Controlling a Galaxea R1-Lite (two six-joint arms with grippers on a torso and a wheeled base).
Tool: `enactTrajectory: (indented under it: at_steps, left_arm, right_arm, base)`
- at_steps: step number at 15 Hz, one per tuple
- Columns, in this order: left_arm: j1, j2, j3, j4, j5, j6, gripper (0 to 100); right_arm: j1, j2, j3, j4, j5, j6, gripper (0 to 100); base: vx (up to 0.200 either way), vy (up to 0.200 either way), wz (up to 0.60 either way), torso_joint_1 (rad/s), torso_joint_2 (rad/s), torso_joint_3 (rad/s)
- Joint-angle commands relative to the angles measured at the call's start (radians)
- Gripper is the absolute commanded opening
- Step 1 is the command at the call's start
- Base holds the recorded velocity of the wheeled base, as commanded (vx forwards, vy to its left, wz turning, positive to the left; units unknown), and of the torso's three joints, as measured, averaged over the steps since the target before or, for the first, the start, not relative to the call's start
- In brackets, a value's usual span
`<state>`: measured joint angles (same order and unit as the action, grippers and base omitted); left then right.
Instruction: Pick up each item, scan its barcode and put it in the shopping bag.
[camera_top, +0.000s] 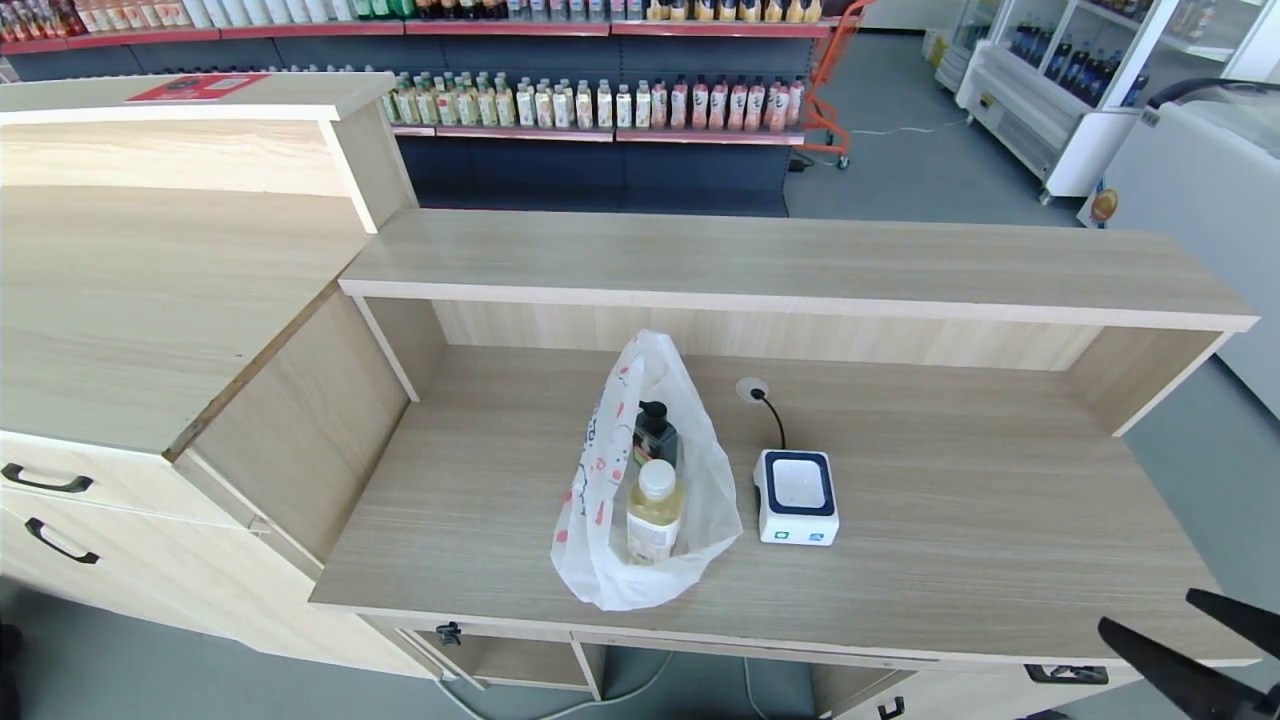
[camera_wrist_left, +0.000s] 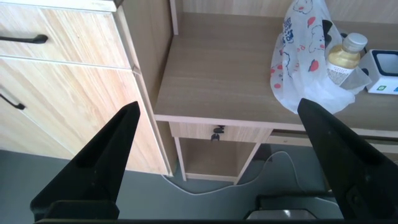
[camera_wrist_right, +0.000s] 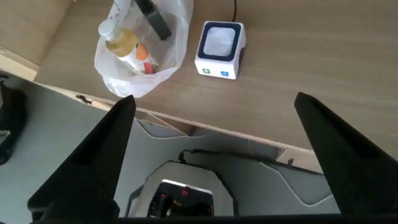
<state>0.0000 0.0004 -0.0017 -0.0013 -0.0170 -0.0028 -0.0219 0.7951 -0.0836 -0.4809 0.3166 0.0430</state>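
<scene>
1. The right gripper (camera_wrist_right: 214, 98) has its two fingers spread wide and holds nothing. It hangs off the front edge of the counter (camera_top: 950, 520), nearer the robot than the scanner (camera_top: 796, 495) and to the scanner's right.
2. The left gripper (camera_wrist_left: 217, 106) is also spread wide and holds nothing. It is well to the left of the scanner, beyond the bag, in front of the counter's edge and well above its top.
3. The shopping bag (camera_top: 600, 540) stands just beside the scanner on its left, apart from it or barely touching – I cannot tell which. Its mouth is open toward the robot.
4. Inside the bag are two items. The yellow bottle (camera_top: 655, 510) with a white cap is about level with the scanner. The dark pump bottle (camera_top: 655, 435) is behind it, farther from the robot than the scanner.
5. The scanner lies flat with its window up, and its cable runs back from it to a hole in the counter.
6. My judgement: both items that I can see are already in the bag, so the task looks to be at its end or very near it.
7. If one more item comes, the next move calls for the nearer gripper to grasp it firmly, turn its barcode down over the scanner's window, and then lower it through the bag's mouth – without pushing over the two bottles.
</scene>
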Motion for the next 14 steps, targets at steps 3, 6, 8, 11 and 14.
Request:
enactTrajectory:
  at_steps: [3, 6, 8, 11, 14]
  left_arm:
    - [0.0, 0.0, 0.0, 0.0, 0.0, 0.0, 100]
    - [0.0, 0.0, 0.0, 0.0, 0.0, 0.0, 100]
    - [0.0, 0.0, 0.0, 0.0, 0.0, 0.0, 100]
    - [0.0, 0.0, 0.0, 0.0, 0.0, 0.0, 100]
    - [0.0, 0.0, 0.0, 0.0, -0.001, 0.003, 100]
  right_arm:
    - [-0.053, -0.703, 0.084, 0.432, -0.186, -0.037, 100]
    - [-0.055, -0.698, 0.081, 0.492, -0.332, -0.043, 100]
    - [-0.055, -0.7, 0.081, 0.489, -0.33, -0.048, 100]
    - [-0.053, -0.702, 0.081, 0.489, -0.329, -0.046, 100]
    - [-0.053, -0.702, 0.082, 0.489, -0.33, -0.064, 100]
  base:
    - [0.0, 0.0, 0.0, 0.0, 0.0, 0.0]
    - [0.0, 0.0, 0.0, 0.0, 0.0, 0.0]
    - [0.0, 0.0, 0.0, 0.0, 0.0, 0.0]
    - [0.0, 0.0, 0.0, 0.0, 0.0, 0.0]
    - [0.0, 0.0, 0.0, 0.0, 0.0, 0.0]
